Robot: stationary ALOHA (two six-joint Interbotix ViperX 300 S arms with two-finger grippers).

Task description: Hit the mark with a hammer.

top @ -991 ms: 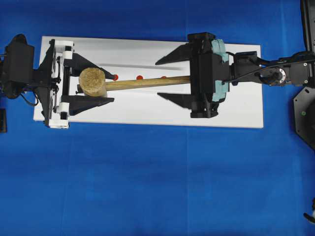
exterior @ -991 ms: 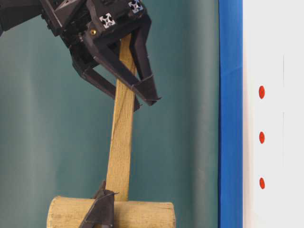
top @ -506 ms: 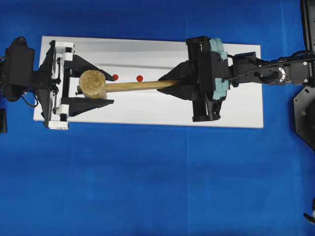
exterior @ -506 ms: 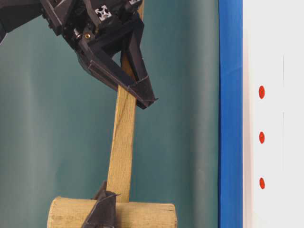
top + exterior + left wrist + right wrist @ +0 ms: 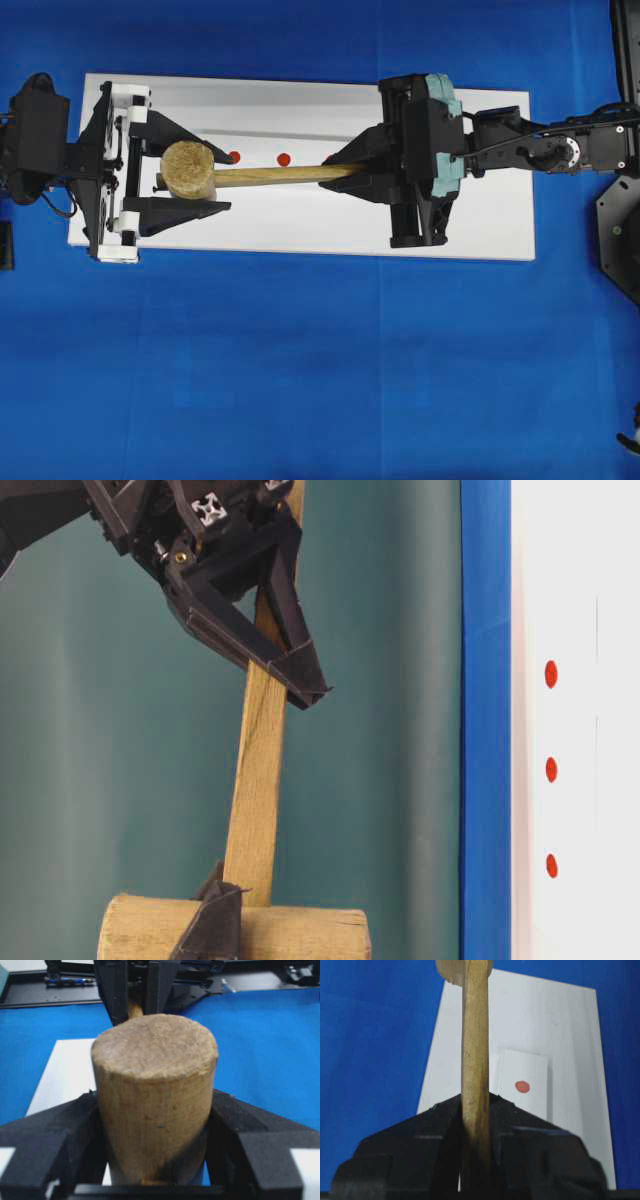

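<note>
The wooden hammer is held level, well above the white board [image 5: 300, 100]. Its thick head [image 5: 188, 170] sits between the fingers of my left gripper [image 5: 229, 178], which is shut on it; both fingers touch the head's sides in the left wrist view [image 5: 155, 1105]. My right gripper [image 5: 335, 172] is shut on the handle [image 5: 270, 175], also in the right wrist view [image 5: 476, 1050] and the table-level view [image 5: 255, 790]. Two red marks [image 5: 234, 157] [image 5: 284, 159] show beside the handle. A third is hidden under the right gripper in the overhead view; the right wrist view shows one mark [image 5: 522, 1087].
The board lies on a blue cloth [image 5: 300, 360]. A thin grey line [image 5: 270, 133] runs along the board behind the marks. Black equipment [image 5: 620, 230] stands at the right edge. The table-level view shows three red marks [image 5: 551, 770] in a row.
My right gripper was open around the handle a second ago and has shut on it. The hammer and my left gripper have hardly moved.
</note>
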